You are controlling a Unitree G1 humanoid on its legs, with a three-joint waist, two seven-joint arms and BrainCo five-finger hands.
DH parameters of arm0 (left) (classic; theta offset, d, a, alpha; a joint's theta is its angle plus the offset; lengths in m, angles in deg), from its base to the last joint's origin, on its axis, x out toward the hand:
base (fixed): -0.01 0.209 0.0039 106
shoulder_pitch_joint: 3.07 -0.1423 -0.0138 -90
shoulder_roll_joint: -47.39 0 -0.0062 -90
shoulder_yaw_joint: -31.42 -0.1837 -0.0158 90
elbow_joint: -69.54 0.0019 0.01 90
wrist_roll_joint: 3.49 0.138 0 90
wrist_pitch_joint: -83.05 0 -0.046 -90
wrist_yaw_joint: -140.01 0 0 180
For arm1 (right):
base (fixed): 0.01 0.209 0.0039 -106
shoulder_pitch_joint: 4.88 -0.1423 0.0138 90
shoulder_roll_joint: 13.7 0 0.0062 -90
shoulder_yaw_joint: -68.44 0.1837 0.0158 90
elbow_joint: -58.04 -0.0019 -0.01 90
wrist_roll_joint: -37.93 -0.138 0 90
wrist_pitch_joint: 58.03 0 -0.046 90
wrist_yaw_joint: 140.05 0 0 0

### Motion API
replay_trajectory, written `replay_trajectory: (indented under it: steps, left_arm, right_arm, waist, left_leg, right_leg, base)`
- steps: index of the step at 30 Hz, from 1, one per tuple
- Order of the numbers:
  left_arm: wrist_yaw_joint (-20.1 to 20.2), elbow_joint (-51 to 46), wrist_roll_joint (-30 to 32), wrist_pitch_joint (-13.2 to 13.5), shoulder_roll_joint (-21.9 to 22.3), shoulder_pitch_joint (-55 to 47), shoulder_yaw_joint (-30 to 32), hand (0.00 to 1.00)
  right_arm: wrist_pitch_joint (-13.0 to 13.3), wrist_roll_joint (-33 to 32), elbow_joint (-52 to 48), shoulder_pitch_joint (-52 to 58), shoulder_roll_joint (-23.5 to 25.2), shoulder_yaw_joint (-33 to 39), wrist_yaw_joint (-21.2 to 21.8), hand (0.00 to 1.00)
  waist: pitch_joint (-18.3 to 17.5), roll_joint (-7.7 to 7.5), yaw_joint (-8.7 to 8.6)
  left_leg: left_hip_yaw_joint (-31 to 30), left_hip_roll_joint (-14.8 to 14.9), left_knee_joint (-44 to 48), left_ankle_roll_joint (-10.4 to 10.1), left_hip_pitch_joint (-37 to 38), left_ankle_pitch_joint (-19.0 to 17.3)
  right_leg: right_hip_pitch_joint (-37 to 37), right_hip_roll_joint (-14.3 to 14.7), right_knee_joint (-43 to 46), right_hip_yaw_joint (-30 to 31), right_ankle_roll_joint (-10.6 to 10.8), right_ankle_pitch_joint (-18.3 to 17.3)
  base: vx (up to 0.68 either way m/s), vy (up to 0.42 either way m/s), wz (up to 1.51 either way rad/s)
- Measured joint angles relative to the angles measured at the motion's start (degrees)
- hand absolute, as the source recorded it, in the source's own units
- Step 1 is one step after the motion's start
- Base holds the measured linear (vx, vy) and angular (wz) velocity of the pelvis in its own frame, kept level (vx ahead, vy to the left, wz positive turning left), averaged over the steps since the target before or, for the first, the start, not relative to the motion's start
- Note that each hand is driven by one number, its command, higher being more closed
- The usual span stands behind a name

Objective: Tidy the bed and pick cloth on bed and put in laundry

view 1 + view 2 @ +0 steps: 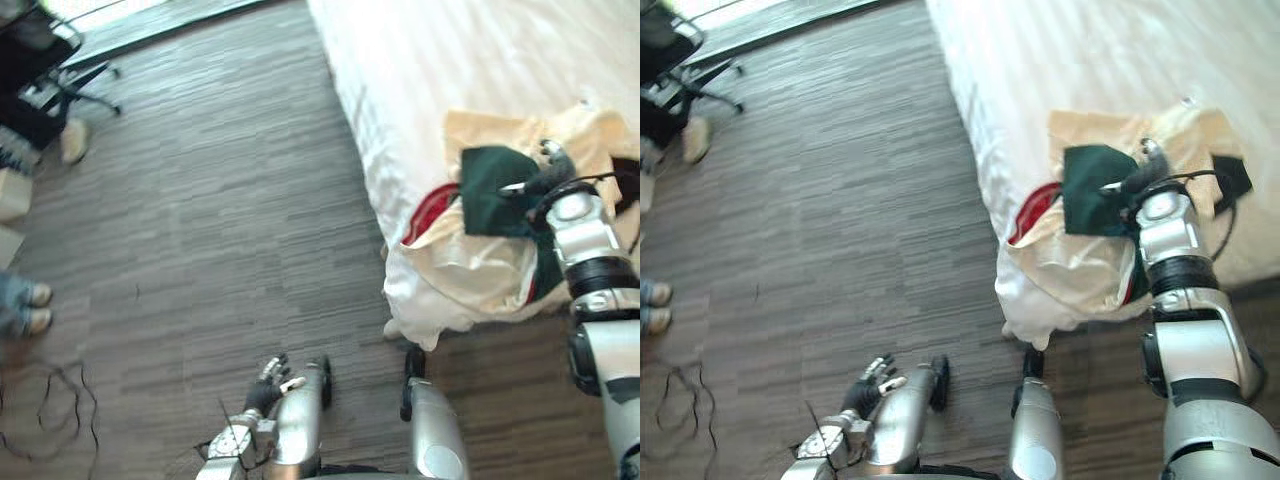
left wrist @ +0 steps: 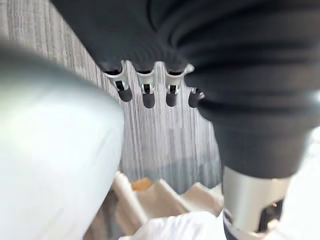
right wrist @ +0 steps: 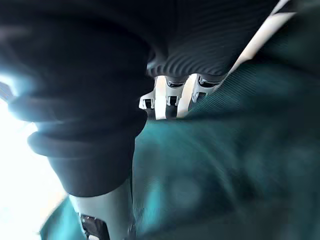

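Observation:
A heap of clothes lies at the near corner of the white bed (image 1: 450, 60): a cream cloth (image 1: 480, 260), a red cloth (image 1: 432, 205) peeking out beside it, a dark green cloth (image 1: 490, 195) on top and a black piece (image 1: 1232, 175) at the far side. My right hand (image 1: 548, 178) rests on the heap with its fingers (image 3: 167, 100) still open over the green cloth (image 3: 225, 165). My left hand (image 1: 268, 385) hangs low over the floor, well away from the bed, its fingers (image 2: 145, 92) relaxed and holding nothing.
Dark wood-look floor (image 1: 220, 220) spreads left of the bed. An office chair (image 1: 60, 70) stands at the far left, with a person's shoes (image 1: 30, 305) and another shoe (image 1: 72, 140) nearby. A pale box (image 1: 12, 195) sits at the left edge.

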Motion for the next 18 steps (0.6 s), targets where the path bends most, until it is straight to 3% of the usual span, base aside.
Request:
replay_trajectory:
  steps: [2, 4, 5, 6, 10, 14, 18]
  left_arm:
    - [0.8, 0.1, 0.2, 0.0, -0.9, 1.4, -0.1, 0.0]
    - [1.3, 0.1, 0.2, 0.0, -1.7, 1.7, -0.1, 0.0]
    - [1.7, 0.3, 0.2, -0.3, -1.8, 2.3, -0.1, 0.0]
    - [1.9, 0.5, 0.1, -0.6, -1.8, 2.7, 0.0, 0.0]
    - [1.9, 1.5, -0.1, -1.0, -1.7, 3.3, -0.1, 0.0]
    - [1.6, 2.5, -1.2, -1.1, -1.6, 3.4, 0.0, 0.0]
    - [2.2, 4.4, -1.2, -0.5, -1.3, 3.2, 0.0, 0.0]
  right_arm:
    - [-0.1, 0.4, -1.6, 0.6, 1.0, 0.0, 0.7, 0.0]
    - [-0.1, 0.6, -3.6, 1.5, 1.7, 0.0, 0.8, 0.0]
    - [0.0, 0.6, -4.4, 1.6, 2.0, -0.2, 1.1, 1.0]
    - [0.1, 1.1, -4.9, 1.4, 3.1, -0.5, 1.6, 1.0]
    - [1.8, 2.6, -6.5, 1.2, 4.0, -2.6, 3.1, 1.0]
    - [2.6, 2.5, -6.3, 0.3, 3.7, -3.6, 3.4, 1.0]
    - [3.2, 1.4, -5.8, 0.4, 2.8, -3.7, 3.4, 1.0]
  waist:
    - [0.4, -0.71, -0.88]
    - [0.4, -0.77, -1.3]
    - [0.5, -0.95, -0.96]
    - [0.5, -1.14, -0.77]
    - [0.5, -1.88, 0.2]
    - [0.5, -1.86, 0.54]
    - [0.6, -1.76, 0.6]
  left_leg:
    - [2.9, -1.4, 1.7, 1.6, 0.9, -1.0]
    - [4.0, -1.2, 2.9, 1.9, 1.1, -1.8]
    - [5.6, -0.6, 3.2, 1.9, 1.1, -2.0]
    - [7.1, 0.1, 3.2, 1.8, 1.2, -2.1]
    - [8.8, 1.7, 3.2, 0.5, 1.9, -3.0]
    - [8.5, 3.2, 2.4, 0.2, 1.9, -3.0]
    - [7.2, 3.0, 0.9, -0.8, 1.9, -2.2]
  right_leg:
    - [1.0, -2.6, -1.5, -0.8, 0.2, 4.1]
    - [0.9, -2.9, -1.3, -1.2, 0.2, 4.1]
    - [-0.2, -4.2, 0.3, -5.4, -2.4, 3.1]
    - [-1.4, -6.1, 3.1, -11.9, -5.4, 2.6]
    - [-1.6, -4.4, 1.7, -12.6, -1.8, 4.2]
    - [-1.9, -3.0, 1.3, -13.5, -1.8, 3.7]
    - [-1.9, -3.9, 1.8, -16.8, -1.7, 2.6]
  base:
    - [0.07, 0.233, -0.37]
    - [0.09, 0.1, -0.3]
    - [0.12, 0.083, -0.51]
    - [0.11, 0.057, -0.49]
    - [0.06, -0.041, -0.4]
    - [0.02, -0.077, -0.11]
    - [0.0, -0.023, 0.12]
